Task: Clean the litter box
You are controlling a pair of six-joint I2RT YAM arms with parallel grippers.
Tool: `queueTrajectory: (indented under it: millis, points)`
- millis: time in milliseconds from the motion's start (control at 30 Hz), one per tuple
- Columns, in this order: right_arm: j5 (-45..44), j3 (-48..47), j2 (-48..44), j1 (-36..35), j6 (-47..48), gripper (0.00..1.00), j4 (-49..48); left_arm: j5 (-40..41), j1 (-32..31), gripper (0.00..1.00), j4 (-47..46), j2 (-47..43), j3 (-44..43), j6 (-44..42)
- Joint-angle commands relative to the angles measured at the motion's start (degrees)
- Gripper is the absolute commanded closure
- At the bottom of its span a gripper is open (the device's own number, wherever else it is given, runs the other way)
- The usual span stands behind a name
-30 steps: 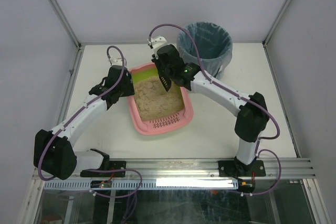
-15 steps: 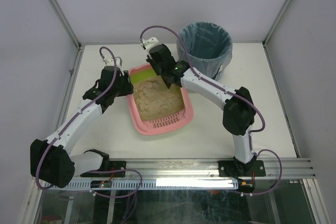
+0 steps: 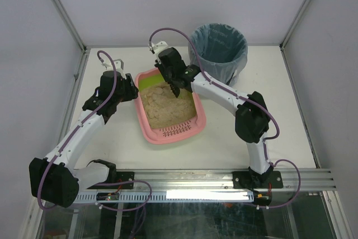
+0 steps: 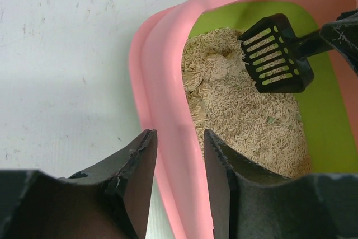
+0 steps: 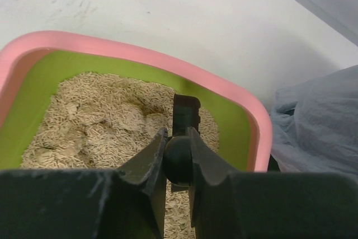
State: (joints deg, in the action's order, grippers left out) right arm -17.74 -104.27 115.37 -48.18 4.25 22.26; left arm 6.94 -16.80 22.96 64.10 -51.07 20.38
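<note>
Straddling the litter box (image 4: 163, 76) rim, left tool (image 4: 179, 141) is still open; right tool (image 5: 177, 136) grips scoop (image 4: 274, 54) near far wall.

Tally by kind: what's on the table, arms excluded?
Pink plastic litter tray with beige litter: 1
Small black slotted scoop: 1
Round black bin lined with a blue bag: 1
Total: 3
</note>
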Motion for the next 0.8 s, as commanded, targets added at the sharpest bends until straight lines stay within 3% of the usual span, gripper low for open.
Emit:
queueTrajectory:
  millis: [0, 400, 767]
  points:
    - [6.39, -3.15, 0.0, -0.08, -4.93, 1.0, -1.41, -0.3, 0.67, 0.62, -1.71, 0.24, -0.28, 0.54]
    - [12.59, -1.24, -1.01, 2.34, -15.6, 1.0, -1.91, -0.34, 1.09, 0.67, -0.33, 2.46, -0.92, 0.36]
    - [7.45, 8.22, -5.82, 4.41, -28.33, 1.0, -3.37, -1.18, 1.08, 0.71, 0.14, 3.9, -1.31, 0.01]
